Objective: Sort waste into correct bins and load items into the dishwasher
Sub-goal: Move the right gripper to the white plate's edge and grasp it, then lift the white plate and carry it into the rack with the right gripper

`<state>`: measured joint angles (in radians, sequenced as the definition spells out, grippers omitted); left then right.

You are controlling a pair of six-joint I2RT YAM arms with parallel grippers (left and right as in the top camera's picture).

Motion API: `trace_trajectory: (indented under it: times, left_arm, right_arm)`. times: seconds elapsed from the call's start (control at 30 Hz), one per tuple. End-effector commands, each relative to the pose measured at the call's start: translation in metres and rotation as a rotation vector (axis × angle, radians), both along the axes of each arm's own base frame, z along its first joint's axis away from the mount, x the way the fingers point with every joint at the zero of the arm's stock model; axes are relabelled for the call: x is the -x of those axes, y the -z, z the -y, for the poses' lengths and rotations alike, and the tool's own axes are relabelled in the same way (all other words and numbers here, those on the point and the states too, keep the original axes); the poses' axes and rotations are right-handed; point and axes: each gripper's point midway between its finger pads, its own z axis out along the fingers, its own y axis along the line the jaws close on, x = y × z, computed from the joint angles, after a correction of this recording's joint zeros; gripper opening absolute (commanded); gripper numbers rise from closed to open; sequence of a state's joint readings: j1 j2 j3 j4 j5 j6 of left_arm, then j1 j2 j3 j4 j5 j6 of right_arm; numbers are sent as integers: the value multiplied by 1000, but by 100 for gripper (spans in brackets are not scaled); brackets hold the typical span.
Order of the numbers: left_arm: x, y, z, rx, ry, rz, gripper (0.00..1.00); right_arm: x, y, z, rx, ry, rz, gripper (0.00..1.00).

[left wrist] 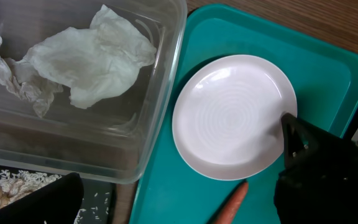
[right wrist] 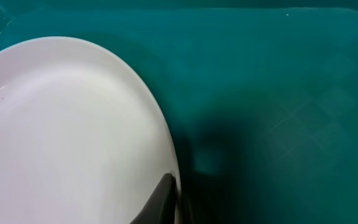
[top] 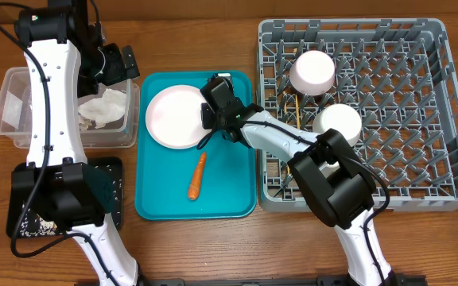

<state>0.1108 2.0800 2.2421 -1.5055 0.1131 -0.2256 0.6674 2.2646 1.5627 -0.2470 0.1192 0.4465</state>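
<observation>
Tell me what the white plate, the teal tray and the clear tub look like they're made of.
White plate: likely glazed ceramic or melamine; smooth and glossy, with faint concentric rings.
Teal tray: moulded plastic by the look, matte, with a faintly textured surface and a rounded rim.
Clear tub: thin transparent plastic; the napkin shows through its wall.

Glossy white plate (left wrist: 232,115), crumpled paper napkin (left wrist: 89,59), clear plastic tub (left wrist: 160,93)

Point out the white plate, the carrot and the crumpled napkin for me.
white plate (top: 172,117): overhead view, centre of its bare face.
carrot (top: 197,176): overhead view, middle of its length.
crumpled napkin (left wrist: 104,59): left wrist view, middle of its largest fold.
</observation>
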Motion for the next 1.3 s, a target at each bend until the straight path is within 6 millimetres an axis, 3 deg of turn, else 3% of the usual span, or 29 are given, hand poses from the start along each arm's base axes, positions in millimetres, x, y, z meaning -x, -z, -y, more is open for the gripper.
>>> trace_trajectory:
  times: [0.0, 0.13, 0.23, 0.37, 0.47, 0.6, 0.77, 0.87, 1.03, 1.13, 1.27]
  left_arm:
    - [-3, 0, 1, 5, 14, 2, 100]
    - [-3, 0, 1, 5, 14, 2, 100]
    - [-3, 0, 1, 5, 14, 2, 100]
    - [-3, 0, 1, 5, 14, 2, 100]
    - [-3, 0, 1, 5, 14, 2, 100]
    - [-3, 0, 1, 5, 14, 2, 100]
    - [-3, 0, 1, 5, 14, 2, 100]
    - [-3, 0, 1, 5, 14, 2, 100]
    - [-3, 0, 1, 5, 14, 2, 100]
    - [-3, 0, 1, 5, 14, 2, 100]
    - [-3, 0, 1, 5, 14, 2, 100]
  right_arm:
    - [-10, -46, 3, -43, 18, 67, 4]
    - [-14, -83, 7, -67, 30, 124, 4]
    - [-19, -109, 21, -45, 75, 180, 4]
    - [-20, -150, 46, 145, 10, 311, 4]
    - [-15, -180, 80, 325, 33, 375, 4]
    - [0, -232, 146, 554, 231, 443, 4]
    - [25, -277, 196, 747, 340, 480, 4]
    - [37, -287, 208, 874, 241, 451, 4]
    - [64, -262, 240, 1113, 47, 245, 4]
    - [73, -250, 252, 1105, 39, 171, 4]
    - [75, -237, 245, 1003, 27, 141, 4]
